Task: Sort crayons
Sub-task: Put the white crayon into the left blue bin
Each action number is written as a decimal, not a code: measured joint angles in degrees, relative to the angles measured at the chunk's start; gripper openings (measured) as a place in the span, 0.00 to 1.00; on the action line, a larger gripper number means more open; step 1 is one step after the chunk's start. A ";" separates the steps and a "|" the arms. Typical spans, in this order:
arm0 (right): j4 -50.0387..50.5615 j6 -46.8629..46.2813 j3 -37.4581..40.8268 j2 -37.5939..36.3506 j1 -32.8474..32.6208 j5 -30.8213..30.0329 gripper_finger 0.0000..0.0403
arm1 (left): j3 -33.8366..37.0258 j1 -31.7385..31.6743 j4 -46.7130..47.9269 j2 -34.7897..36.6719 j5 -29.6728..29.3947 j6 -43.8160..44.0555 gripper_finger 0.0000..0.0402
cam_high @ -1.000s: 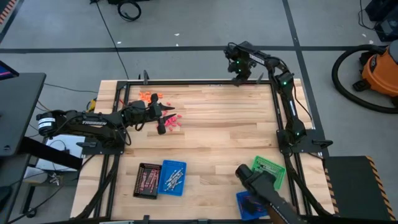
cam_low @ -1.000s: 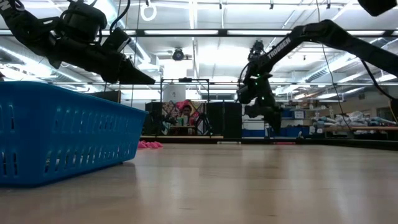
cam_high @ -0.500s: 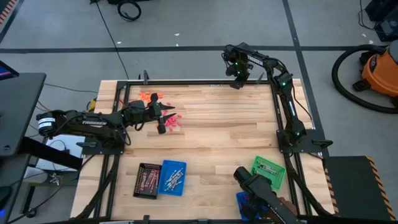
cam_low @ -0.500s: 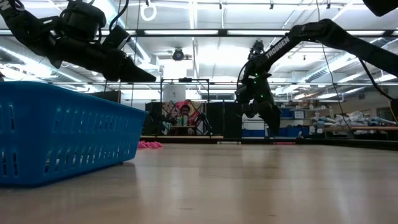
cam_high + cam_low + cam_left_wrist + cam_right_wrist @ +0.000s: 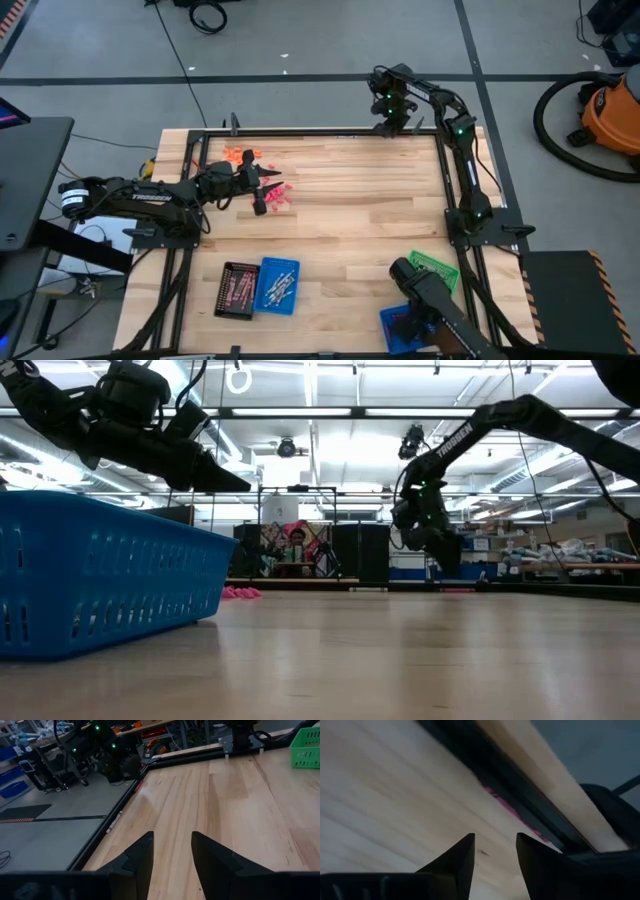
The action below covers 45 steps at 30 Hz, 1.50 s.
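Pink crayons [image 5: 278, 196] lie in a small heap on the table at the far left, and orange crayons [image 5: 240, 155] lie behind them near the far edge. My left gripper [image 5: 268, 186] hovers open just left of the pink heap, nothing between its fingers [image 5: 172, 840]. My right gripper [image 5: 390, 124] hangs open over the table's far edge, pointing down. Below it a pink crayon [image 5: 506, 804] lies along the dark frame rail. In the low view the pink heap [image 5: 240, 592] shows far off.
A black tray [image 5: 236, 290] and a blue tray [image 5: 277, 285] with crayons stand near the front left. A green tray [image 5: 432, 266] and another blue tray [image 5: 400, 326] stand front right, partly covered by a dark object [image 5: 430, 300]. A dark metal frame [image 5: 320, 133] rims the table.
My right gripper has swung a little toward the table's left edge along the far rail, then back toward the right. The dark object at the front right has shifted to the right.
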<state>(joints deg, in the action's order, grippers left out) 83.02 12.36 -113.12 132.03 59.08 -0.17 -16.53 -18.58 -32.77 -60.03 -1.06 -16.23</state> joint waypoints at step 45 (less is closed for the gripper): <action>-0.53 13.12 -1.29 3.74 -0.82 -5.02 0.37 | 0.00 -0.01 -0.02 0.00 -0.09 -1.55 0.35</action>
<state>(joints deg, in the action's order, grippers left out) 82.49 25.49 -114.41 135.76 58.26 -5.18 -16.53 -18.59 -32.80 -60.03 -1.15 -17.78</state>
